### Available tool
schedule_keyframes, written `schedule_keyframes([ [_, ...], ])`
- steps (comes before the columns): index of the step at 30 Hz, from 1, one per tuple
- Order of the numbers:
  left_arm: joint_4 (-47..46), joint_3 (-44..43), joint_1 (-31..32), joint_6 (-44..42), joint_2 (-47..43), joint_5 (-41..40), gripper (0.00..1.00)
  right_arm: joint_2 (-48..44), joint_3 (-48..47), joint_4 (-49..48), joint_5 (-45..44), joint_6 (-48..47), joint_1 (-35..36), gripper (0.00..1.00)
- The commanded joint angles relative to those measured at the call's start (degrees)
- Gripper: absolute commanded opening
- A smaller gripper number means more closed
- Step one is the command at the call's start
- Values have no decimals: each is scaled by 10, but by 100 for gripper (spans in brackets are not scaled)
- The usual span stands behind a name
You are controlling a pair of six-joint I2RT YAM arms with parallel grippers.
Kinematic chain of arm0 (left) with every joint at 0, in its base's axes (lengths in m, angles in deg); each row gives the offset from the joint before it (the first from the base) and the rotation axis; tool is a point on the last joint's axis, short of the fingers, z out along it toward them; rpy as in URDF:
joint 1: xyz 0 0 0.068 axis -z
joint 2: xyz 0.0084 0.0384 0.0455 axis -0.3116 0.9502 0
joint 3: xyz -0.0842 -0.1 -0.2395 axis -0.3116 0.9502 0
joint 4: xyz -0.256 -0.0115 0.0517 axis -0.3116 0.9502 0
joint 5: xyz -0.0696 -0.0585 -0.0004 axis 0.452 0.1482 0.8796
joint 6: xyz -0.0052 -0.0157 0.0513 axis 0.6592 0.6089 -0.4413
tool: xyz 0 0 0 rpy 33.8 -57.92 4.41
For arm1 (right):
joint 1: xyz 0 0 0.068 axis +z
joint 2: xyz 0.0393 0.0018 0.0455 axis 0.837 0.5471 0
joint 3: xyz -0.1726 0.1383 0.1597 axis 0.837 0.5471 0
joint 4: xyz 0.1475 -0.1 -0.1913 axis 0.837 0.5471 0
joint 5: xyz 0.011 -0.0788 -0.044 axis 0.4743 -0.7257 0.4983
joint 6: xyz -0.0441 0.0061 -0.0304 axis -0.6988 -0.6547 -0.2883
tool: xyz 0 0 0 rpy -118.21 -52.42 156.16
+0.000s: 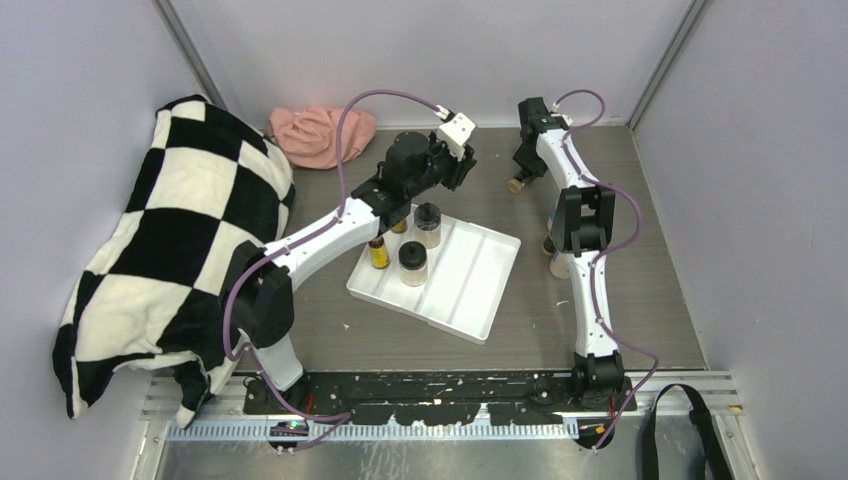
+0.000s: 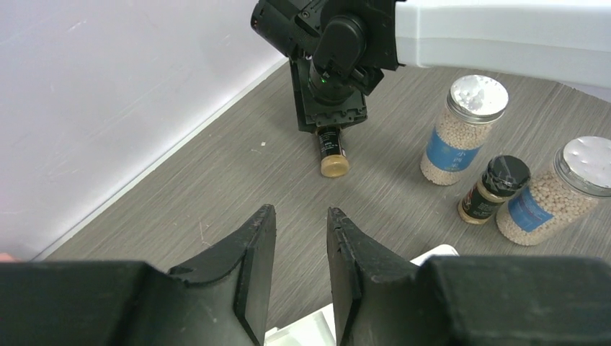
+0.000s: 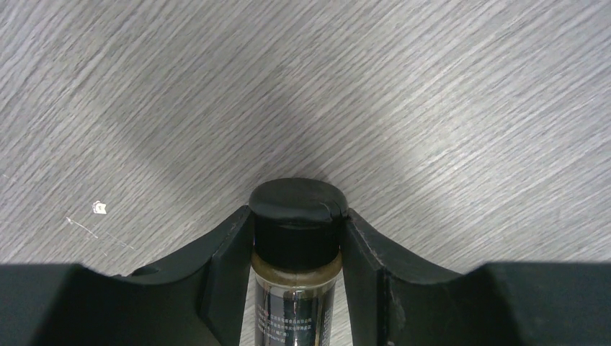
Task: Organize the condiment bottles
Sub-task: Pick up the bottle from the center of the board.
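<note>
Progress: about half.
- In tray [image 1: 480,290], left side: two black-lidded jars [image 1: 412,262], two yellow bottles [image 1: 378,252].
- Outstanding, on table [image 1: 640,300] right of tray: two shakers [image 2: 465,130], small dark bottle [image 2: 493,189].
- Held dark bottle [image 3: 295,288]: far centre, clamped in right gripper [image 3: 297,214]. Long axis along fingers, outer end toward table; which end leads differs between views.
- Left gripper [image 2: 301,216]: drawn closed to slim gap, empty.

Left tool [image 2: 301,213]: fingers close together, nothing between.
Right tool [image 2: 330,128]: clamped on a small bottle [image 2: 333,153].
Shakers [image 2: 465,128] [image 2: 569,189]: two, upright on the table [image 2: 216,187], silver lids.
Dark bottle [image 2: 494,189]: upright between them.
Tray [image 2: 432,254]: white corner near left tool.
</note>
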Motion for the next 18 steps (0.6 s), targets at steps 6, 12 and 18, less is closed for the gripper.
schedule_keyframes([
  [6, -29, 4, -3, 17, -45, -39, 30, -107, 78, -92, -46, -88, 33, 1],
  [12, -14, 4, -4, 18, -90, -91, 51, -163, 141, -142, -58, -137, 51, 1],
  [18, -5, 7, -7, 24, -138, -147, 93, -229, 217, -193, -65, -165, 71, 1],
])
